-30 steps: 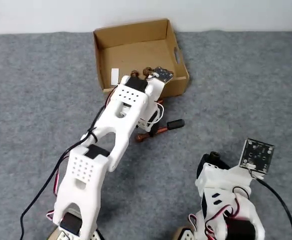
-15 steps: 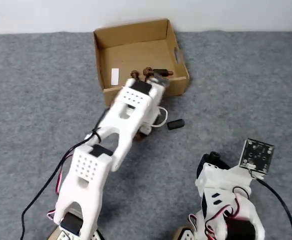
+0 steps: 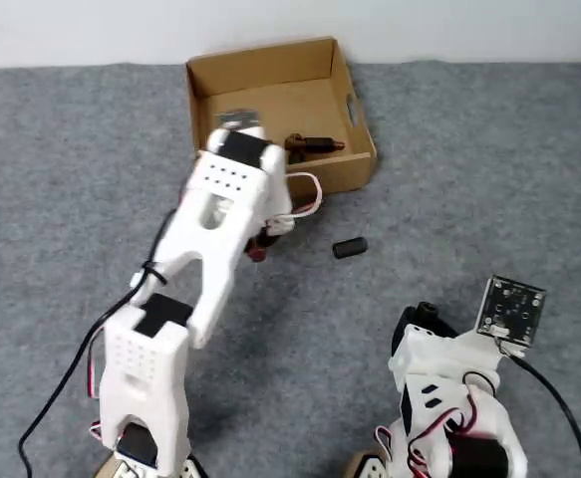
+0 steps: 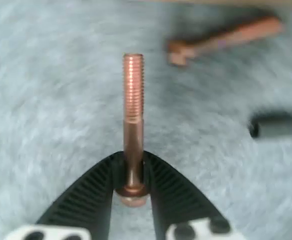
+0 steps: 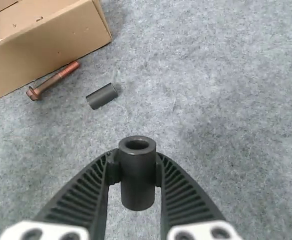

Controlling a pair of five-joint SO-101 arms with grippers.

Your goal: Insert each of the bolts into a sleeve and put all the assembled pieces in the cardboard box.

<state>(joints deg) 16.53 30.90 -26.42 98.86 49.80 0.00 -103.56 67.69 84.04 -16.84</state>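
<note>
Over the grey bench [image 3: 489, 159], two loaded grippers.
Left gripper [image 4: 133, 159] pinches copper threaded bolt [image 4: 133, 100] at its head, shank pointing outward; right gripper [image 5: 136, 160] clamps black cylindrical sleeve [image 5: 137, 180].

Wide open carpet [image 3: 489, 179] right of the cardboard box [image 3: 260, 68]. Tight along the box's near wall: loose bolt [image 5: 53, 81] lying just beside it, loose sleeve [image 3: 350, 247] nearby, left arm [image 3: 220, 209] slanting across above the near-left corner. Box mouth open from above on its far side.
</note>
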